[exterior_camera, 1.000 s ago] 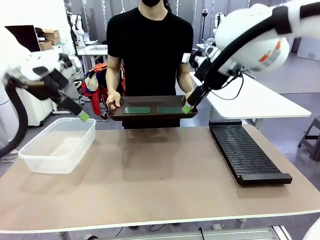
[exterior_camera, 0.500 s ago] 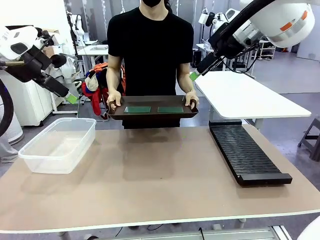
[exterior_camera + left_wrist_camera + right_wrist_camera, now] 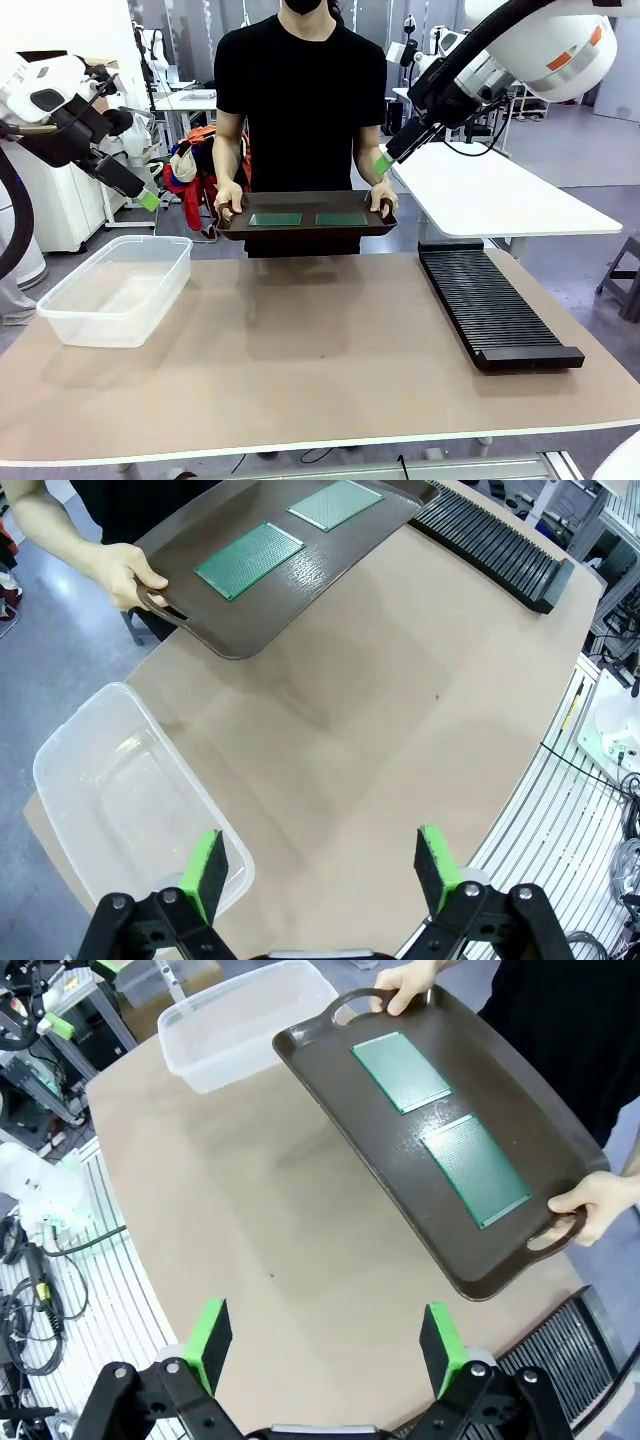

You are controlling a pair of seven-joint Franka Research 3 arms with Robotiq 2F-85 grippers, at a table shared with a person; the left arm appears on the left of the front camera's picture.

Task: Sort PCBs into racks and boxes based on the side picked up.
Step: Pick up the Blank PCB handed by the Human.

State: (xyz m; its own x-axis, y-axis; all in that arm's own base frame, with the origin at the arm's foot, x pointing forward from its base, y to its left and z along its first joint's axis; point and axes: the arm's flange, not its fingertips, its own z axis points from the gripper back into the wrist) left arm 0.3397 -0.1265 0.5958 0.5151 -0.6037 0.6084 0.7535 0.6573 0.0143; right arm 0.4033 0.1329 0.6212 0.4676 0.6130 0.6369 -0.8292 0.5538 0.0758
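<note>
PCBs, two green boards, lie flat and side by side in a dark brown tray, with a strip of bare tray between them. In the right wrist view both boards sit along the middle of the tray, clear of its rim.

A person in a black shirt stands at the far side of the bench. The person holds the tray off the bench surface at the far edge, one hand on one end handle and the other hand on the opposite one.

On the bench, the clear plastic box stands on the robot's left. The long black rack lies on its right, slots facing up. Both are well apart from the tray.

The right arm's jaws hang raised above the tray's right end. They stand wide apart, and the green pads have nothing between them. The left arm's jaws are raised above and beyond the box, well apart from the tray. They too are spread wide, their pads gripping nothing.
</note>
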